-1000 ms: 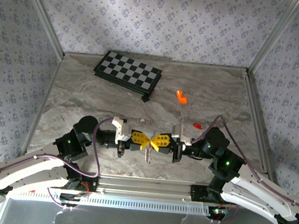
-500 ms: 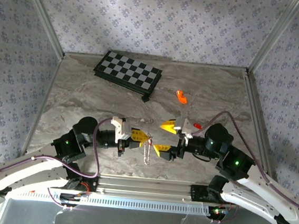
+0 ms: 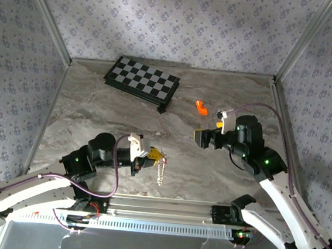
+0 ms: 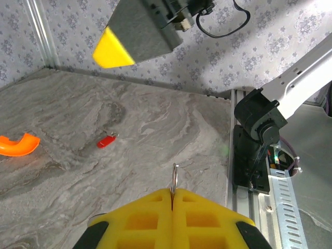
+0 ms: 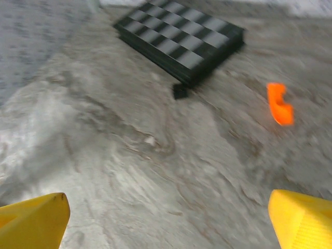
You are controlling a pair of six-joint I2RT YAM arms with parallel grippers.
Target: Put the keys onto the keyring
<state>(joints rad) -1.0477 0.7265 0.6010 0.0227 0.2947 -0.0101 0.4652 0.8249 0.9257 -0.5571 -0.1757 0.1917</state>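
Marbled surface [image 3: 96, 112], walled on three sides with patterned panels. Chequered board [image 3: 142, 80] lies flat at the far edge, left of centre, well apart from both arms. Right end effector [image 3: 210, 127] is raised over the right-centre of the surface with its jaws spread wide and nothing between them. From its own wrist view the two yellow fingertips [image 5: 32, 218] sit at opposite lower corners, bare surface between; that view is blurred. Left end effector [image 3: 151, 154] is raised near the front edge, left of centre, jaws pressed together on the keyring [image 3: 161, 170]. The thin metal loop stands edge-on from between the yellow pads in the left wrist view, and the short chain trails from it toward the near edge in the top view. The chain hangs clear of the surface. Orange piece [image 3: 201, 107], curved, lies just beyond the right end effector, clear of the board. One small red key [image 4: 106, 141] lies flat on the surface between the orange piece and the keyring, apart from both, beneath the right end effector's raised finger. The surface between key and loop is bare.
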